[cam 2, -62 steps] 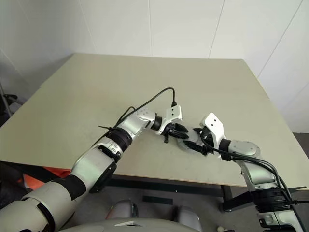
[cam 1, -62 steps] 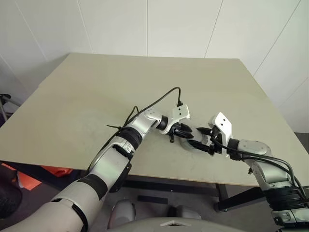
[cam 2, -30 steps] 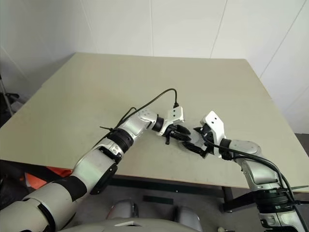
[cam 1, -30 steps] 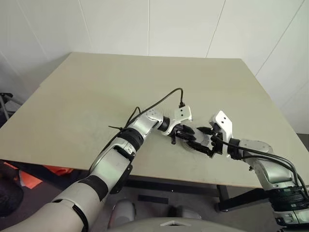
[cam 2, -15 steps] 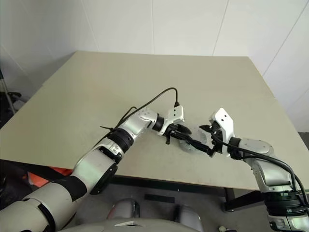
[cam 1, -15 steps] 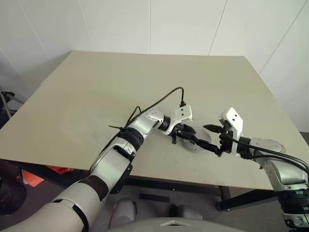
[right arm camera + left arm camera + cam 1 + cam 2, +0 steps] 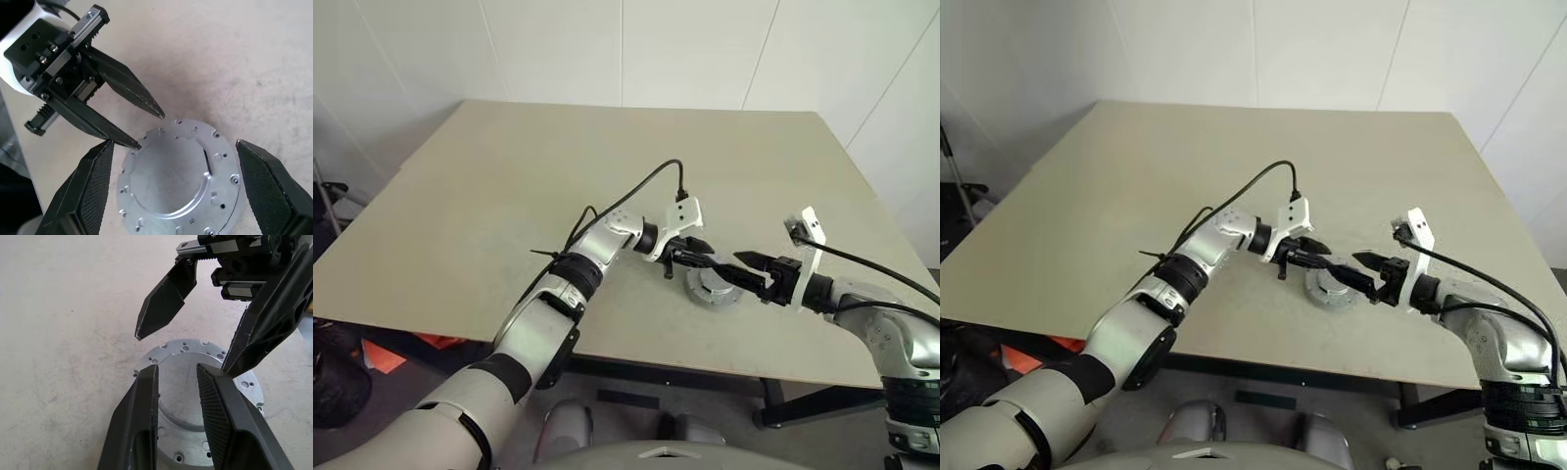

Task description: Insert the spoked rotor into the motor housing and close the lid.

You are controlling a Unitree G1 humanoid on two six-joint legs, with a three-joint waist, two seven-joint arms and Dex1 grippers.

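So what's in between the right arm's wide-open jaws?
A silver round disc, flat on the table beneath them, shows in the right wrist view.

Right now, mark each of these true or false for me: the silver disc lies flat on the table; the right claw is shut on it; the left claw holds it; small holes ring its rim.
1. The silver disc lies flat on the table. True.
2. The right claw is shut on the disc. False: it is wide open and empty, its fingers standing either side of the disc.
3. The left claw holds the disc. False: it grips nothing and hangs over the disc.
4. Small holes ring the disc's rim. True.
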